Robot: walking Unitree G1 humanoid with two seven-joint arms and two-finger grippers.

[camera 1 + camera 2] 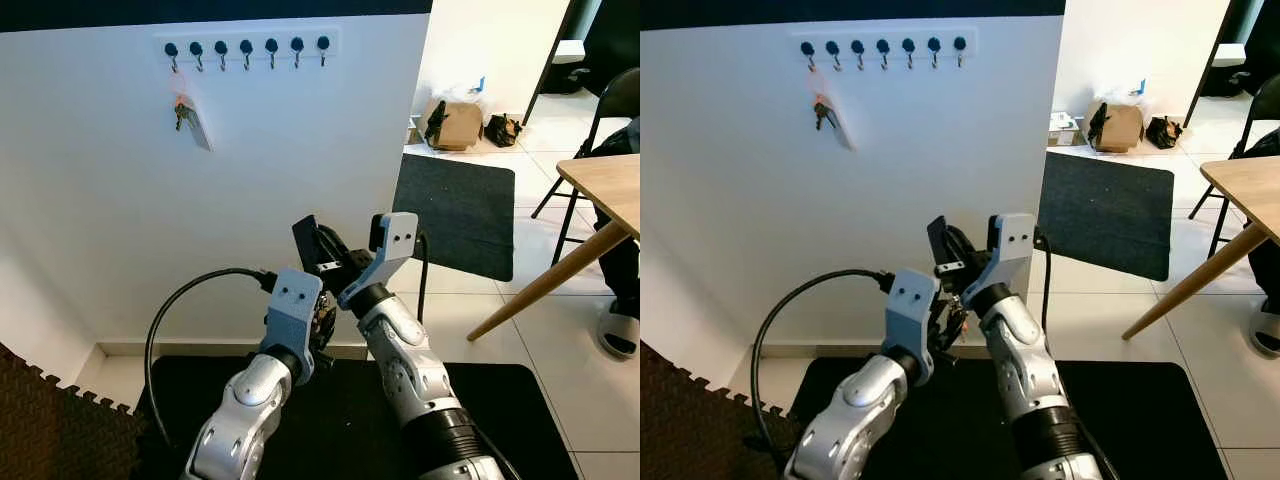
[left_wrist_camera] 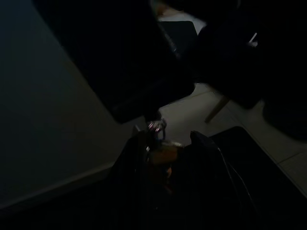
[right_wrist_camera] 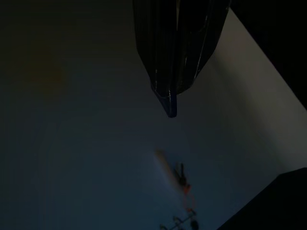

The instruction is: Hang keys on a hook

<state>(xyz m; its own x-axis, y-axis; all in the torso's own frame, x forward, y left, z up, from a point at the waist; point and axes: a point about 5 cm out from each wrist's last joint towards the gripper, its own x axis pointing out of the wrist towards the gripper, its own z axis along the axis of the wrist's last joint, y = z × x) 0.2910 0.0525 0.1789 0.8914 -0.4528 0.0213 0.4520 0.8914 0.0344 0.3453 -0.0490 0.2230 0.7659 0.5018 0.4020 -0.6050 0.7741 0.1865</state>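
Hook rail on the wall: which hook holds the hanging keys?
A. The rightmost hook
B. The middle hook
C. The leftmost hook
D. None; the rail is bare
C. The keys hang below the leftmost hook of the rail; the other hooks are bare.

The left wrist view was very dark. The left gripper (image 2: 165, 148) showed as two black fingers (image 2: 132, 158) with a small bunch of keys (image 2: 157, 128) between them, a glint of metal above an orange-brown tag (image 2: 165, 154). A large black shape (image 2: 120, 57) hung just above the keys. Beyond lay a pale wall (image 2: 43, 134), a light tiled floor (image 2: 192, 112) and a dark mat (image 2: 254, 153).
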